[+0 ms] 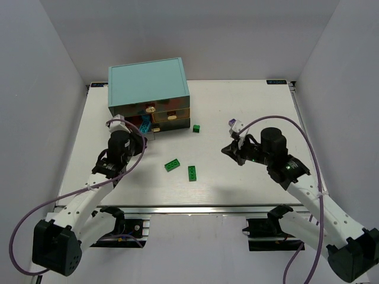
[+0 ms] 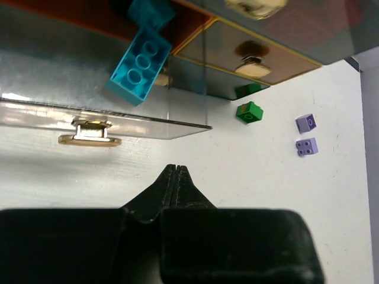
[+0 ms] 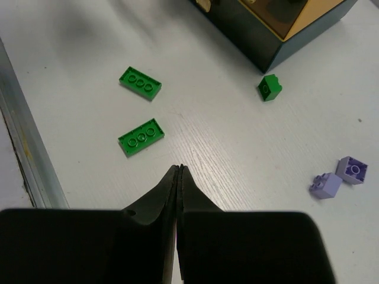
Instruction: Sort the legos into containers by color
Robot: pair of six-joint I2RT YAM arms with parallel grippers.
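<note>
The teal cabinet [image 1: 148, 83] stands at the back left. Its lower left drawer [image 2: 118, 121] is pulled out and holds a cyan brick [image 2: 141, 62] [image 1: 145, 124], with another cyan piece [image 2: 151, 12] behind it. My left gripper [image 2: 173, 168] [image 1: 140, 138] is shut and empty, just in front of that drawer's cream knob [image 2: 89, 133]. My right gripper [image 3: 179, 167] [image 1: 227, 151] is shut and empty above bare table. Two green plates [image 3: 140, 83] [image 3: 141, 137] lie ahead of it. A small green brick [image 3: 270, 87] [image 2: 249, 112] lies by the cabinet. Two lavender bricks [image 3: 353, 169] [image 3: 324, 185] lie together.
The other drawers [image 1: 172, 116] are shut, their fronts brownish with cream knobs [image 2: 252, 65]. In the top view the green plates [image 1: 172, 165] [image 1: 192, 173] lie mid-table between the arms, and the lavender bricks [image 1: 234, 124] lie just beyond the right gripper. A metal rail [image 3: 26, 154] edges the table.
</note>
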